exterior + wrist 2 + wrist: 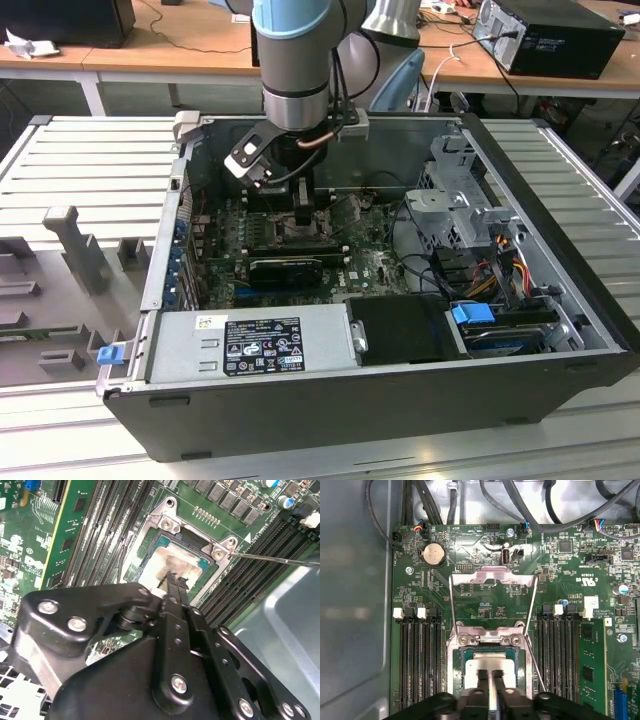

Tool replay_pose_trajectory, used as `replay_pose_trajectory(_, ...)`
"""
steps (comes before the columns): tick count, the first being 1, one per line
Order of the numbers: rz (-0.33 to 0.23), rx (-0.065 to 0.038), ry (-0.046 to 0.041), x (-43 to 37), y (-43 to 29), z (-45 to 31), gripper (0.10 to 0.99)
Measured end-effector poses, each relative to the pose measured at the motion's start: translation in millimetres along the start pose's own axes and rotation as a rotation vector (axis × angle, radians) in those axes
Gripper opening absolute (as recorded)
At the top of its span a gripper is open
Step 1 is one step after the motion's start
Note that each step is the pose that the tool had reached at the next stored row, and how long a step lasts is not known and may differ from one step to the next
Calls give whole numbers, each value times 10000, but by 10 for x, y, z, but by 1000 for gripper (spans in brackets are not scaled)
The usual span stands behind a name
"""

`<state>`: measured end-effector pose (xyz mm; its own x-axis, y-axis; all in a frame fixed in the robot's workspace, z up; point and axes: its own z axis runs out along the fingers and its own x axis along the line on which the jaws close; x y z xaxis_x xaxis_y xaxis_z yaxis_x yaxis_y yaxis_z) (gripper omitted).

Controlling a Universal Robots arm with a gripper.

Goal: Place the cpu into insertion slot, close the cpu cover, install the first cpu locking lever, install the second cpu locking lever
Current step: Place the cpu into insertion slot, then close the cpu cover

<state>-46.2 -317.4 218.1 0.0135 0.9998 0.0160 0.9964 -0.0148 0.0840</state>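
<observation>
Pale tan-silver, the cpu (490, 664) lay flat inside the insertion slot (457, 655), square to the black frame as far as both wrist views showed. The gripper (491, 672) hung right over it, and its fingers (482, 680) were drawn almost together with only a slim gap. They gripped nothing that I could see. Their tips sat at or just above the chip's face (I could not tell whether they actually touched).

The cpu cover (492, 577) was folded back onto the green motherboard (570, 565), away from the socket. The two thin wire locking levers (453, 605) stood free alongside it, so neither was latched. In the exterior view the gripper (303, 215) reached straight down into the open computer case (560, 300), which stood on the ribbed bench (80, 150).

I judged the placing step to be at its end, with the chip down and the cover not yet closed. To do it well, the chip had to rest level on all four sides, with no corner riding up on the frame. Any contact from the fingers needed to be light and straight down, because a sideways drag could shift the chip across the pin field beneath it. Leaving vertically would keep the fingers clear of the levers on either side.
</observation>
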Motion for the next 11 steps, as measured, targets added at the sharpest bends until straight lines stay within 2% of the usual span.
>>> replay_pose_trajectory(1, 6, 1, -1, 0, 1, -16, 106)
replay_pose_trajectory(11, 72, -1, -15, 2, 11, -132, 106)
